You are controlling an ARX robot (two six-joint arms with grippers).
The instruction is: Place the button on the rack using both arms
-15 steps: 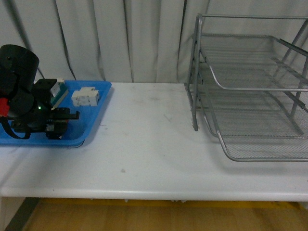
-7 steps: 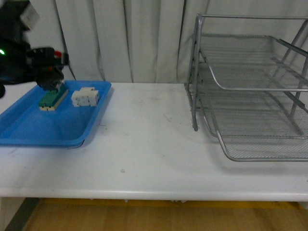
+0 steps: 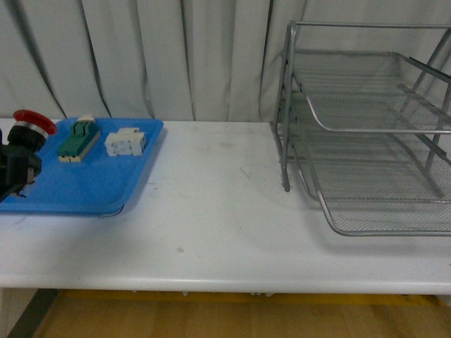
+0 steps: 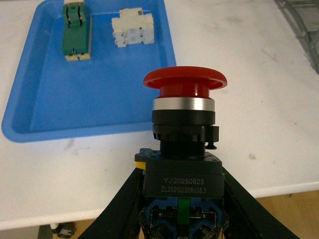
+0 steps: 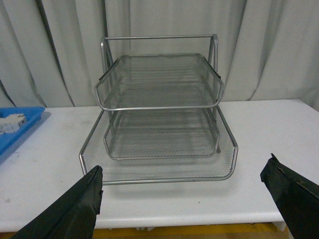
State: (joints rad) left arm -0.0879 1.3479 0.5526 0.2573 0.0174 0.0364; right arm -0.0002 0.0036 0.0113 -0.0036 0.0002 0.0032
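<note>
My left gripper is shut on the button, gripping its black-and-blue body with the red cap pointing away from the wrist. In the front view the button shows at the far left edge, held above the blue tray, with the left gripper below it. The silver wire-mesh rack stands on the right of the table. In the right wrist view the rack lies straight ahead and my right gripper is open and empty, a little short of its lowest tier.
A flat blue tray at the left holds a green-and-beige switch block and a white terminal block. The white table runs between tray and rack. Grey curtains hang behind.
The left arm rose from the blue tray with the button, then moved left and down; the red cap now shows at the far left edge.
</note>
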